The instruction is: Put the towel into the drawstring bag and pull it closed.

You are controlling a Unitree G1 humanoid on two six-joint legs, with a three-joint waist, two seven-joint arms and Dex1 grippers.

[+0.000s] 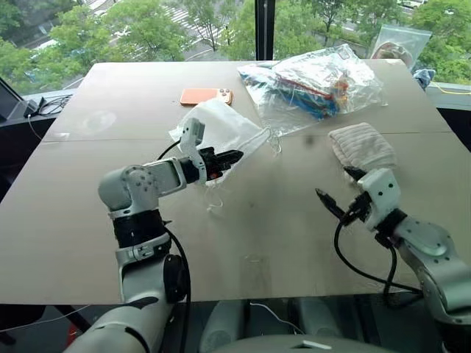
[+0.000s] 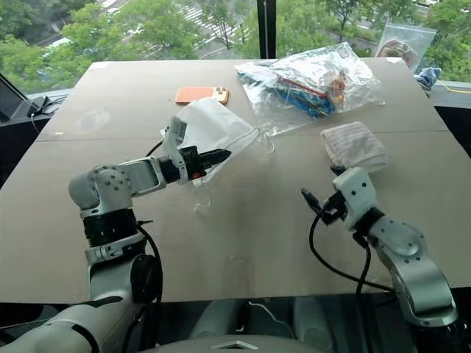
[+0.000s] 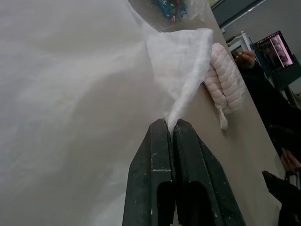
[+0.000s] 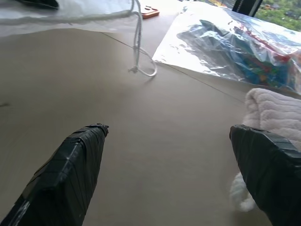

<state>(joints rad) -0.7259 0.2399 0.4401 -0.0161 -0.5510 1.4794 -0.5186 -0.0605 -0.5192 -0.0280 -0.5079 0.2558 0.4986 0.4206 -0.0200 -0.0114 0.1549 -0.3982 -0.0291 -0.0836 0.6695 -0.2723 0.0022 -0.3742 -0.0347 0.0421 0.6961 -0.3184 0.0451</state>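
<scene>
From the left eye view, the desk (image 1: 88, 220) is a flat, matte tan board. The drawstring bag (image 1: 221, 129) is thin, white, half see-through fabric, crumpled and lifted at 1 edge, where the left hand (image 1: 229, 157) has its 2 black fingers pinched together on the cloth. The towel (image 1: 360, 145) is a cream, ribbed terry pad, roughly rectangular, lying flat toward the desk's right side. The right hand (image 1: 337, 187) sits just in front of it with its 2 fingers spread wide, holding nothing, 1 fingertip close to the towel's near edge. Behind lie a glossy clear plastic bag (image 1: 313, 84) of colourful items and an orange phone (image 1: 207, 95).

In the left wrist view, the 2 fingers (image 3: 157, 160) press flat against each other on a fold of the gauzy white fabric, and the towel lies beyond on the desk, well apart.

In the right wrist view, the 2 fingers (image 4: 70, 165) stand far apart over bare desk. The towel's soft ribbed corner lies beside 1 finger; whether they touch I cannot tell. A thin white cord (image 4: 138, 52) loops ahead.
</scene>
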